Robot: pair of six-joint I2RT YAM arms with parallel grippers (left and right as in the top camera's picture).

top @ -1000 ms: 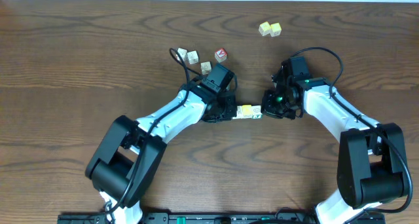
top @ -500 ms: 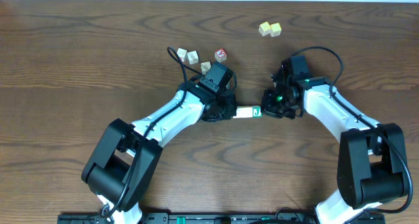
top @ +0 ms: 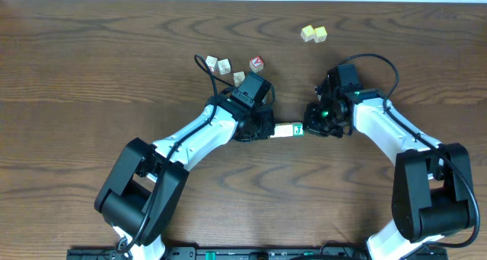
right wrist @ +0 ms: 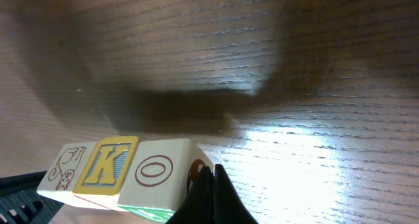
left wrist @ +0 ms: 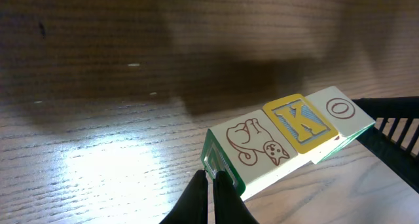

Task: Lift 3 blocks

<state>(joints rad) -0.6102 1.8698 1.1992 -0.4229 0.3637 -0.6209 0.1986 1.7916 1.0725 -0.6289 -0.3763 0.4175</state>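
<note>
Three blocks form a tight row (top: 288, 130) squeezed end to end between my two grippers, above the wooden table, with their shadow falling apart from them. The left wrist view shows a cat-picture block (left wrist: 252, 149), a yellow K block (left wrist: 298, 121) and an O block (left wrist: 340, 111). My left gripper (left wrist: 214, 178) is shut, its tips pressing the green-edged end of the cat block. My right gripper (right wrist: 209, 175) is shut too and pushes against the end face of the O block (right wrist: 156, 171). From overhead a green J face (top: 298, 129) points up.
A pair of plain yellow cubes (top: 313, 34) lies at the back right. A red-faced cube (top: 257, 63) and pale cubes (top: 223, 65) sit just behind the left arm, beside its cable (top: 209, 71). Bare wood surrounds the arms.
The row has rolled between the grippers: a yellow face pointed up a second ago, now a white face and the green J. The left arm's elbow shifted slightly left.
</note>
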